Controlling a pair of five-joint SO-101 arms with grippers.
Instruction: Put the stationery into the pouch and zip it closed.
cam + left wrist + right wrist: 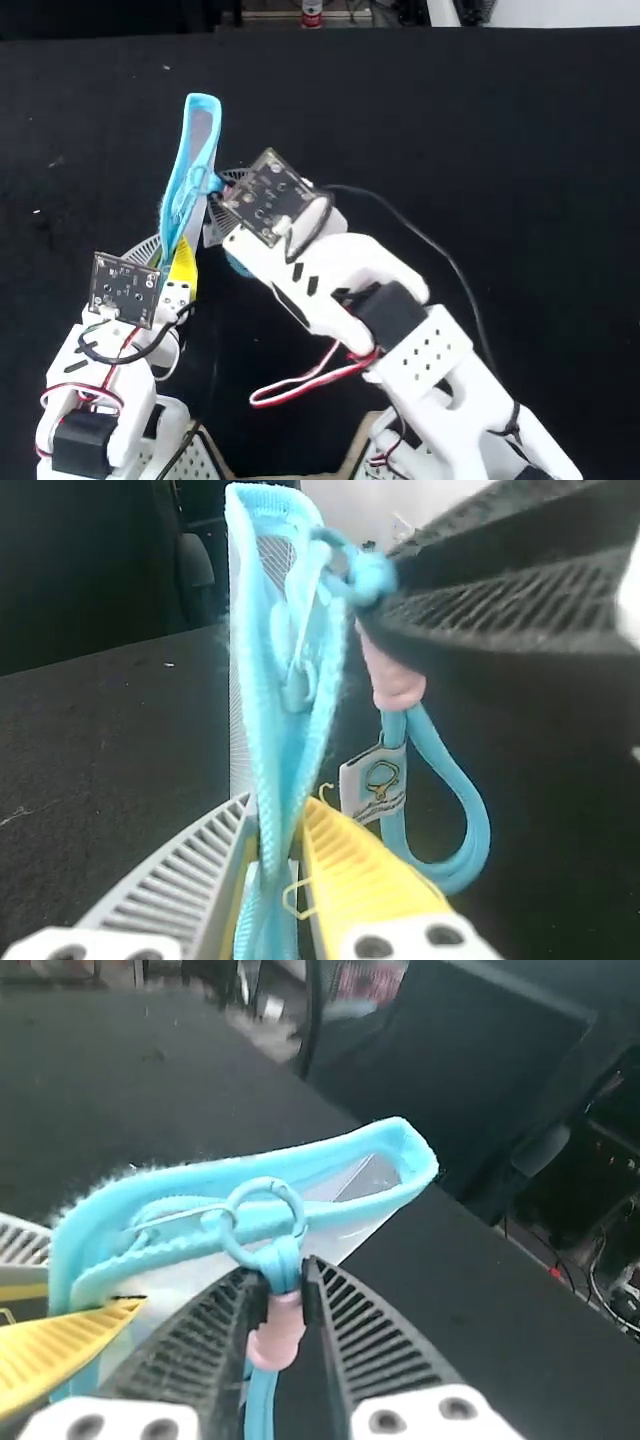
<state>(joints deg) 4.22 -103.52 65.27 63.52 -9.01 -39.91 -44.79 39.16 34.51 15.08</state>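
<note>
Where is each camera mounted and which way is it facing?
High view: fixed above, looking down on the table; both arms show, pouch upright between them.
Left wrist view: on the left wrist, facing along the left end effector, shut on the pouch.
Right wrist view: on the right wrist, facing along the right end effector, shut on the zip cord.
Shared: all show the pouch.

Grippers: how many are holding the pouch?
2. The left gripper is clamped on the pouch at its end nearest the arms. The right gripper is pinching the cord on its zipper.
</note>
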